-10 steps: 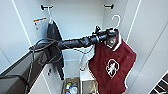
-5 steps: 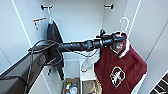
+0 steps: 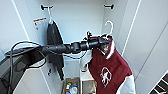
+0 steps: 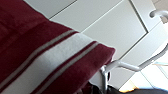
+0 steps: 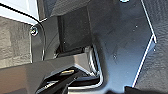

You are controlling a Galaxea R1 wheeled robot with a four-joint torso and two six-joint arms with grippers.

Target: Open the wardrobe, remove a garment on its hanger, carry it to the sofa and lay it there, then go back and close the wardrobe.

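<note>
The wardrobe point(image 3: 77, 22) stands open, its white interior taking up most of the head view, with a white door panel point(image 3: 147, 37) swung out on the right. The robot's left arm point(image 3: 62, 48) reaches in from the left across the opening, level with the upper half of the cabinet. At its end the left gripper point(image 3: 103, 41) is clamped at the neck of the hanger point(image 3: 109, 27), whose curved white hook rises free above it, well below the dark rail fitting point(image 3: 109, 6) on the right side wall. The garment point(image 3: 108, 68), dark red with white sleeves and a white crest on its chest, hangs tilted from that hanger on the right of the opening, its lower edge dropping toward the bottom of the picture. In the left wrist view its striped collar point(image 4: 50, 60) looms close, beside the hanger's white stem point(image 4: 125, 65). A dark grey T-shirt point(image 3: 55, 47) hangs on its own white hanger from a hook at the upper left. Small containers point(image 3: 71, 87) sit on the wardrobe floor. The right gripper's fingers are wide apart.
</note>
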